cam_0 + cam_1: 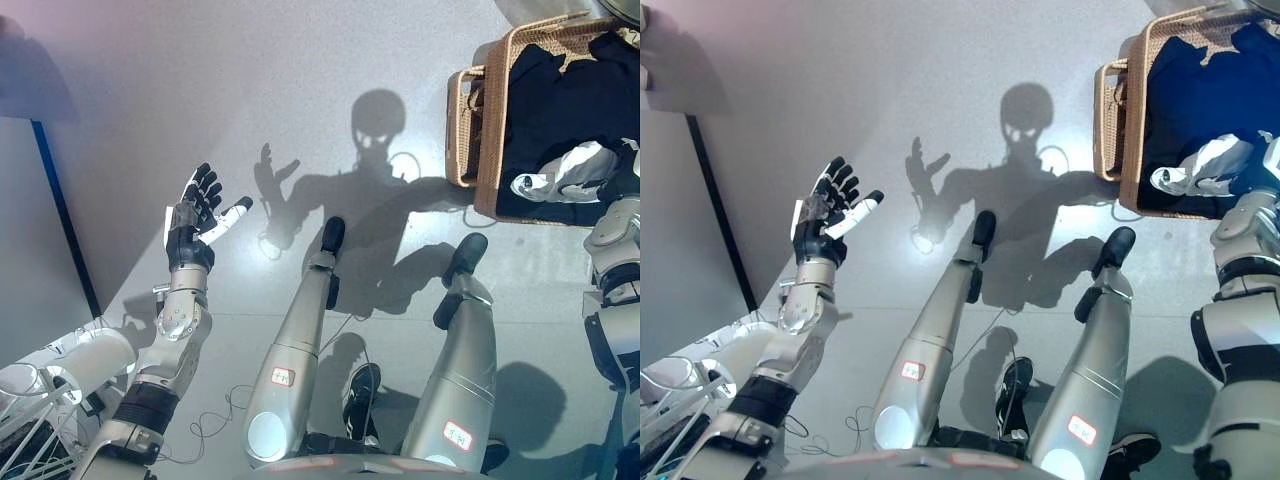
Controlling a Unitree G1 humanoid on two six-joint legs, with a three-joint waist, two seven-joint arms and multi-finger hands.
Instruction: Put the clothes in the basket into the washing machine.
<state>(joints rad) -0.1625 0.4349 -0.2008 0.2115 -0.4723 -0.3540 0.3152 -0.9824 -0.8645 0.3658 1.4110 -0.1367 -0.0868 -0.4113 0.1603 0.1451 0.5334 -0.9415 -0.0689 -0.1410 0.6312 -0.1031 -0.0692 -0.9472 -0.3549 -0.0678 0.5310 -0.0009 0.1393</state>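
At the far right of the floor stands the basket (487, 130), a woven one with a handle on its near-left side, its long axis running away from the robot. Dark clothes (560, 100) fill it, and a pale, crumpled garment (575, 170) lies on top near the front rim. The right arm comes up along the right edge and reaches into this front corner; the right hand (628, 168) is mostly cut off by the edge and sunk among the clothes, so I cannot tell whether its fingers grip anything. The left hand (200, 215) is raised well apart on the opposite side, fingers spread and straight, holding nothing. No washing machine shows in either view. The clothes thus lie ahead and to the right, right at the right hand and far from the left, so the right arm is the one placed to lift, likely starting with the pale garment nearest it.
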